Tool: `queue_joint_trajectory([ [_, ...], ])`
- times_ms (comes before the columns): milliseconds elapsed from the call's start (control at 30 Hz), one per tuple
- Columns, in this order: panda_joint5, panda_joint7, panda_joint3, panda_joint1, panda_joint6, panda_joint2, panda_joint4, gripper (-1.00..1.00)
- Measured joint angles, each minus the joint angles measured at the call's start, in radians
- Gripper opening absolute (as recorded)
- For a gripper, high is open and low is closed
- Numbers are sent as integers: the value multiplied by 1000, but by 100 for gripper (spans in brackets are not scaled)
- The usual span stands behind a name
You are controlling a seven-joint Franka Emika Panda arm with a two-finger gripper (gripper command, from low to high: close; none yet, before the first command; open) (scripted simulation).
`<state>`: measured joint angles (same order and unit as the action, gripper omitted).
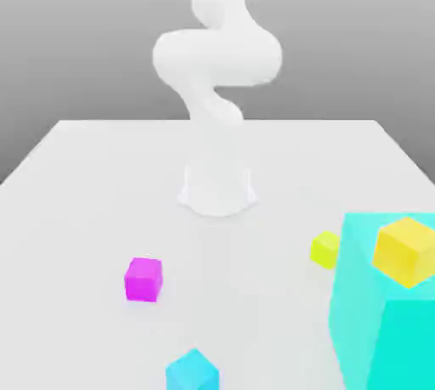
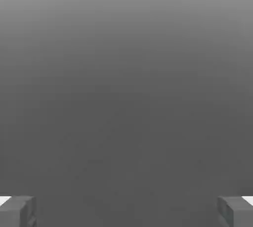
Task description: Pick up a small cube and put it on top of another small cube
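White tabletop (image 1: 76, 201) carries everything; the white jointed arm (image 1: 217, 57) is folded up over its base (image 1: 217, 190) at the far middle, well away from the objects, which reads as a start pose with nothing engaged yet.

Huge turquoise block (image 1: 399, 337) fills the exterior view's lower right corner. It's clutter, but it matters: the plain matte golden-yellow small cube (image 1: 406, 250) overlaps its upper face, apparently resting on top, though I can't rule out that it's just in front. If on top, the stack target is raised, so the drop-off needs extra height.

Small plain sky-blue cube (image 1: 192, 371), the one to pick, lies flat on the table at the near edge, well apart from the yellow one and free on all sides, so a straight top-down grab should work.

Magenta cube (image 1: 143, 279) is left of it, near but not touching. Smaller lime-yellow cube (image 1: 324, 249) is just beside the turquoise block's left face; a distractor.

Gripper (image 2: 126, 213): grey fingertips (image 2: 20, 212) at opposite edges of the hand view, spread wide, nothing between them, aimed at blank grey backdrop.
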<state>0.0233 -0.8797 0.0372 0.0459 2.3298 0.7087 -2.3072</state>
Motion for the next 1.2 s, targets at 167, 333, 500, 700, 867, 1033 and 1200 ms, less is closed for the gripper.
queue_joint_trajectory([
  [167,57,-170,67,82,61,-188,-15,0],
  [333,113,-335,123,154,119,-370,-28,0],
  [500,169,-500,145,192,177,-553,-42,0],
  [700,191,-666,139,211,252,-765,-61,0],
  [867,143,-757,136,210,322,-930,-79,0],
  [1033,132,-809,114,193,433,-1102,-67,0],
  [1200,151,-825,90,173,484,-1168,-54,-100],
])
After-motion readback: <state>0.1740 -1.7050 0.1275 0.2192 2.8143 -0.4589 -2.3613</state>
